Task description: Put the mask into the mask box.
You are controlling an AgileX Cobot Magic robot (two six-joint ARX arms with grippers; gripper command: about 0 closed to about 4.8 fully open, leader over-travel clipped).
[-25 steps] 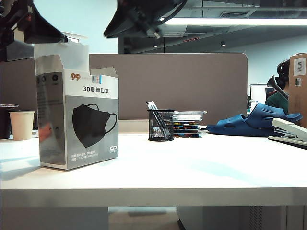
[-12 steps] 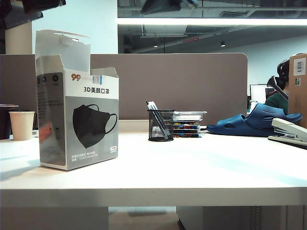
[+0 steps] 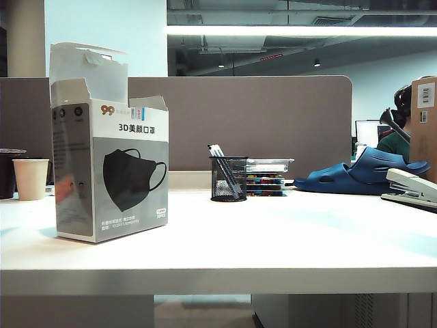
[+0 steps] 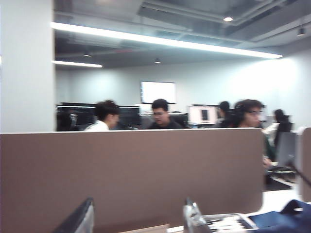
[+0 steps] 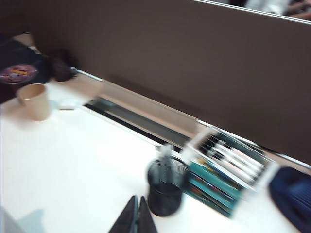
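Mask box (image 3: 110, 147), my tall white-and-grey carton, stands flaps-up on the white table's (image 3: 273, 239) left. Left gripper (image 4: 138, 221) jaws apart, facing the brown partition (image 4: 131, 174); right gripper (image 5: 134, 216) pinched together above the black mesh pen cup (image 5: 165, 191).

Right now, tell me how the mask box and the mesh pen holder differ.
The mask box is tall, white-and-grey printed cardboard; the mesh pen holder is short, black wire mesh. The mask box is rectangular with its top flaps open; the pen holder is round and has no lid. The mask box stands near the table's front left; the pen holder sits farther back, mid-table. Both stand upright on the white table, untouched by either gripper.
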